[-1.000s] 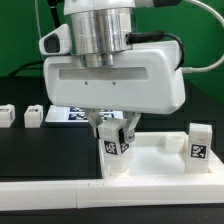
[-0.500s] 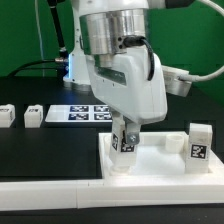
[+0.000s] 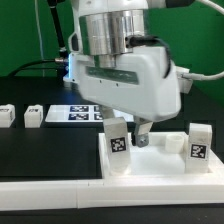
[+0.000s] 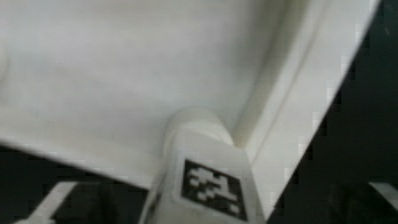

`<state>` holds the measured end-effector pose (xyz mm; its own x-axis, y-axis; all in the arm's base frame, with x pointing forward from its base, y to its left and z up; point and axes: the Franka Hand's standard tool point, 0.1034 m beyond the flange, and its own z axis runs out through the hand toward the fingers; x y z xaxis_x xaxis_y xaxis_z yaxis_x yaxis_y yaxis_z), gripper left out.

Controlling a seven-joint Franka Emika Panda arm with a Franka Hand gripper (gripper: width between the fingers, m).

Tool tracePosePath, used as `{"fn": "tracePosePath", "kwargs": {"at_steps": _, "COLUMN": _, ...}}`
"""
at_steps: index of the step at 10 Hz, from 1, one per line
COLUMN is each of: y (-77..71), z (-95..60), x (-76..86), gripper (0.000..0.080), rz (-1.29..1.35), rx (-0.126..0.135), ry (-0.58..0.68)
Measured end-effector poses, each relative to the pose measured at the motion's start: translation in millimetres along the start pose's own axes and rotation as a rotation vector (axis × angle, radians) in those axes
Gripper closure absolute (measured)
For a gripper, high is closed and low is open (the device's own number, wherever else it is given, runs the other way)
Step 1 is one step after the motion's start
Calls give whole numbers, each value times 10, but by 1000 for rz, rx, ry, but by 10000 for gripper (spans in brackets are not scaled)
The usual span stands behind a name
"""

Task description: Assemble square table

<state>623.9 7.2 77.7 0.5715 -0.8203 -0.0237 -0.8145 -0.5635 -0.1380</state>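
The black worktop carries the white square tabletop. At its corner on the exterior view's left, the fingers are released, spread either side of 1 upright leg.

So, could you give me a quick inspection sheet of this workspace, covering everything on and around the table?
Surface: black table, bare between the parts.
Job's things: white table top lies flat. First leg stands upright at its corner on the exterior view's left, and second leg stands on it at the right. Outer loose leg and inner loose leg rest on the table at the far left.
Clutter: marker board lies behind, and white bar runs along the front.
Grippers: gripper is open, its jaws either side of the first leg without gripping it.
Cables: dark cables hang behind the arm.
Surroundings: green backdrop.
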Motion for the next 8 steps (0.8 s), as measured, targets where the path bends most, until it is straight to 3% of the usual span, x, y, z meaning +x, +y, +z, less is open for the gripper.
{"fn": "tracePosePath", "kwargs": {"at_steps": 5, "y": 26, "z": 10, "x": 31, "gripper": 150, "rz": -425, "rx": 0, "ry": 4}}
{"fn": "tracePosePath", "kwargs": {"at_steps": 6, "y": -13, "z": -16, "x": 49, "gripper": 150, "rz": -648, "rx": 2, "ry": 33}}
{"fn": "tracePosePath", "kwargs": {"at_steps": 8, "y": -16, "z": -9, "x": 42, "gripper": 150, "rz": -684, "rx": 4, "ry": 41}}
